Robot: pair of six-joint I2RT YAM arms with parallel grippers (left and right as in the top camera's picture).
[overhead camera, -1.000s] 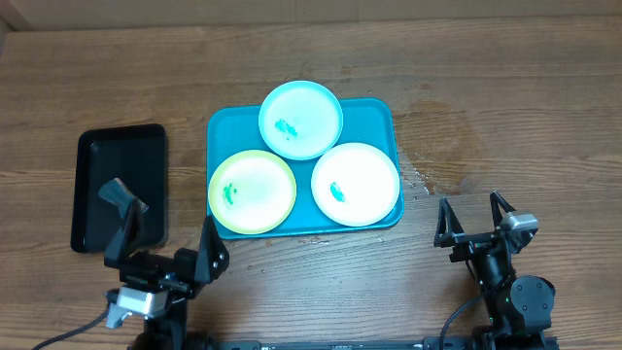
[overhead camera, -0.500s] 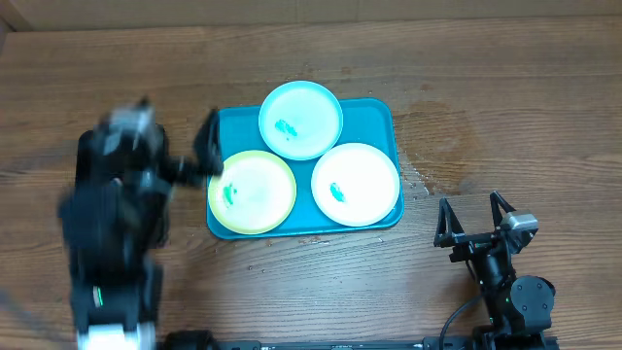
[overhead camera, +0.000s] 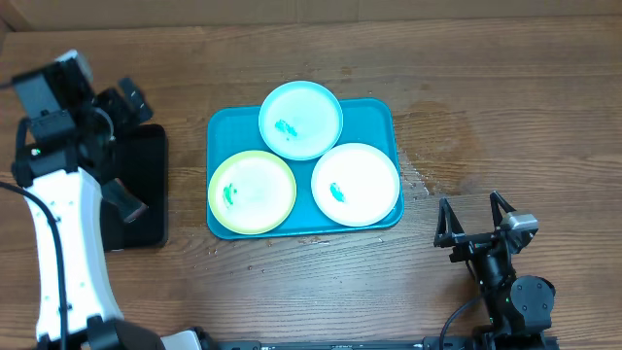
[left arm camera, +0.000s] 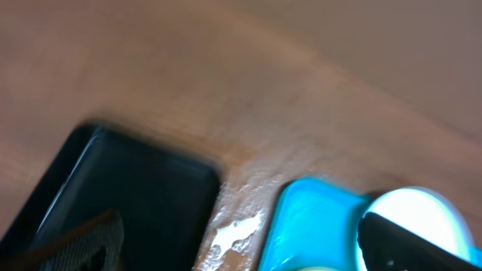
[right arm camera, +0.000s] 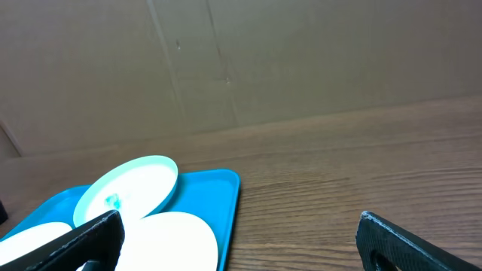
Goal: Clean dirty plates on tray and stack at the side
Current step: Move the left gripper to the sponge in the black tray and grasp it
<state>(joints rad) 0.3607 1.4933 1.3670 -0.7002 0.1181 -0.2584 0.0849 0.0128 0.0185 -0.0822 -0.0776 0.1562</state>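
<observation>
1. Tray (overhead camera: 377, 109) sits mid-table (overhead camera: 544, 87). All 3 plates lie in it face up, each with a green smear. Judged: none cleaned, nothing stacked at the side yet.
2. Light blue plate (overhead camera: 300, 119) is at the far side, overhanging the far rim. The right wrist view shows it tilted, probably propped by that rim.
3. Yellow-green plate (overhead camera: 252, 192) lies flat near left and white plate (overhead camera: 355, 184) flat near right.
4. Left gripper (overhead camera: 129, 151) is raised over the black tray (overhead camera: 148, 173), left of the plates. Its jaws are spread fully and hold nothing. Its wrist view is blurred. Judged: the grey sponge in the black tray is its closest pick.
5. Right gripper (overhead camera: 473, 222) is raised at the near right, well apart from the tray, jaws wide and empty. It looks parked, leaving the plates unobstructed.
</observation>
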